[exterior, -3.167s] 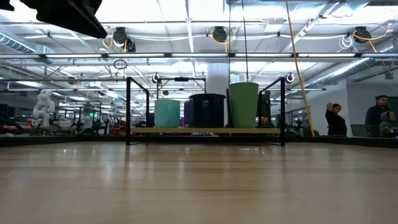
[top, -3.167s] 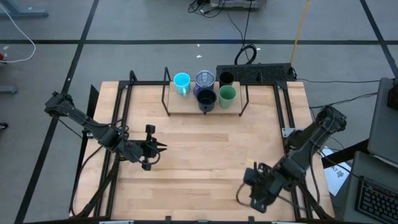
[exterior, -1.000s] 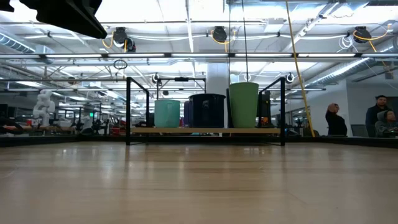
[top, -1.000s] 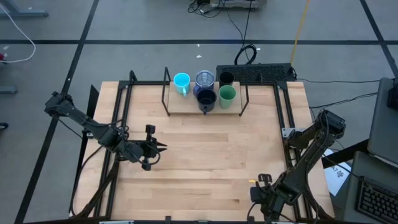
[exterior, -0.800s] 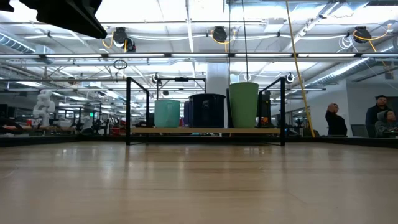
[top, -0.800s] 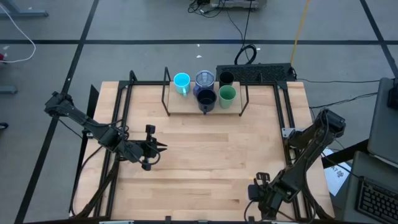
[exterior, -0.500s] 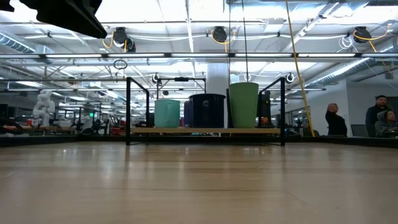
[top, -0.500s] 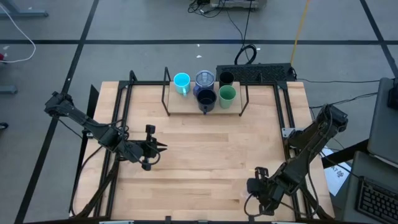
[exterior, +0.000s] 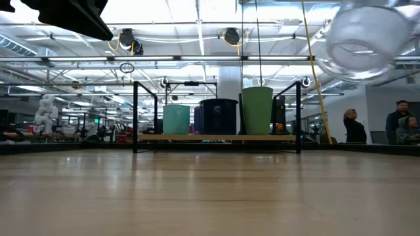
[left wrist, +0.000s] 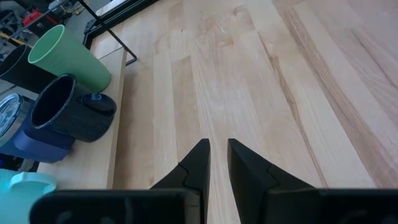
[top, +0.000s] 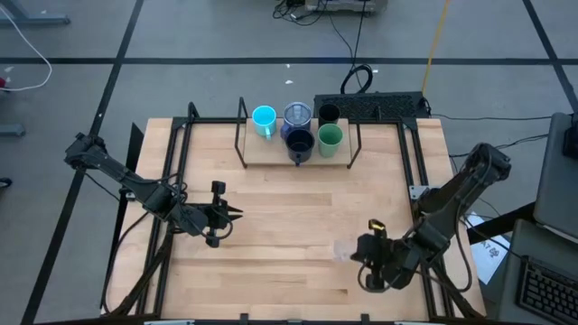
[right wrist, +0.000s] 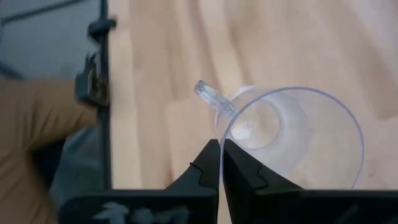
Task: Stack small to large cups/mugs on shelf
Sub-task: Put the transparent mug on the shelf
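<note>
Currently the right gripper is pinched on the rim of the clear cup, held empty above the table's near right part. Left gripper, fingers nearly together, holds nothing at mid-left. Green cup, black handled mug and cyan handled mug stand empty on the shelf.

Five cups stand on one shelf; one clear cup apart.

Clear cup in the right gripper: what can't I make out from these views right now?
- Clear cup: its base, blurred in the low view; in the high view it is only a faint patch beside the right gripper.
- Dark tumbler: hidden behind the green cup in the low view.
- Left gripper: its hovering height, low view cuts the arm off.
</note>
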